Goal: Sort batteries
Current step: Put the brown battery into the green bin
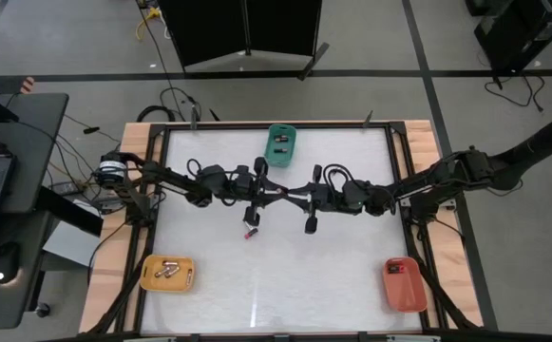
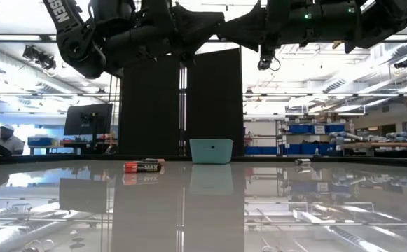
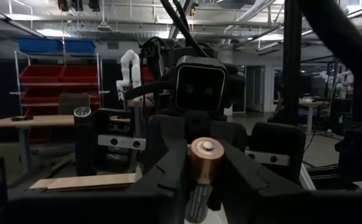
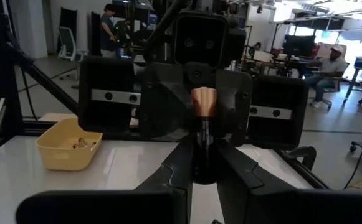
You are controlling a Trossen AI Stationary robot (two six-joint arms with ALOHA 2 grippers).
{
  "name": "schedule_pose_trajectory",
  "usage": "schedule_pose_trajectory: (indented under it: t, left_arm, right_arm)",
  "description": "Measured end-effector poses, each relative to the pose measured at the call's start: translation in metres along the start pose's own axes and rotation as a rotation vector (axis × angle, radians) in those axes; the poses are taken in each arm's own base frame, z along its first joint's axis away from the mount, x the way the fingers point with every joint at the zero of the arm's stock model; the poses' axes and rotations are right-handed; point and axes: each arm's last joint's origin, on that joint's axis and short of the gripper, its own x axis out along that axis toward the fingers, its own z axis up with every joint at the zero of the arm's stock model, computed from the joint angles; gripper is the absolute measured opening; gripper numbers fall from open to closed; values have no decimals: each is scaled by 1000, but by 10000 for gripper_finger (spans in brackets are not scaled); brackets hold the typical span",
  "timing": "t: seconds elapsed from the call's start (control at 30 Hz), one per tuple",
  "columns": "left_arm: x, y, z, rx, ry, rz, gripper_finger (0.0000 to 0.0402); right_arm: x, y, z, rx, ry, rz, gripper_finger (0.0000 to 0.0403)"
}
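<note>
as your grippers meet above table centre, the right gripper (image 4: 204, 163) is clamped on a copper-topped battery (image 4: 203, 121); the left gripper (image 3: 200, 186) closes around its other end; another battery (image 1: 251, 233) lies at six o'clock.

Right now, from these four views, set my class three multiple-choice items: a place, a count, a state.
1. The teal tray sits: A far edge, middle; B near left corner; C near right corner.
2. Coloured trays: A two; B three; C four.
3. The right gripper is: A open, empty; B shut on a copper-topped battery; C out of view.

A: teal tray at the far edge.
B: teal, yellow tray, red tray.
B: right gripper clamps the copper-topped battery mid-table, facing the left gripper.
</note>
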Motion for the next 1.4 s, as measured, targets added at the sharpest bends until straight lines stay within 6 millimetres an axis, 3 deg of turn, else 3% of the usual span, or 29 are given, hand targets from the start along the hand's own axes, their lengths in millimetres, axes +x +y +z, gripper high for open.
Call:
schedule_pose_trajectory:
  t: [0.27, 0.6, 0.83, 1.03, 1.23, 1.4]
  left_arm:
    - [-2, 0, 0, 26, -6, 0, 56]
    - [-6, 10, 10, 2, -8, 11, 56]
    - [-14, 25, 32, 43, 73, 70, 56]
    - [-13, 61, 48, 16, 373, 194, 56]
    - [-1, 104, 64, 73, 764, 343, 56]
    - [7, 142, 67, 58, 945, 390, 56]
  right_arm:
    - [0, 0, 0, 3, 0, -1, 58]
    - [0, -2, -2, -9, 29, -54, 187]
    - [-1, -6, -10, -75, 125, -193, 225]
    - [-4, -10, -19, -139, 234, -345, 198]
    - [-5, -11, -26, -142, 296, -356, 145]
    - [-7, -12, -31, -144, 344, -358, 90]
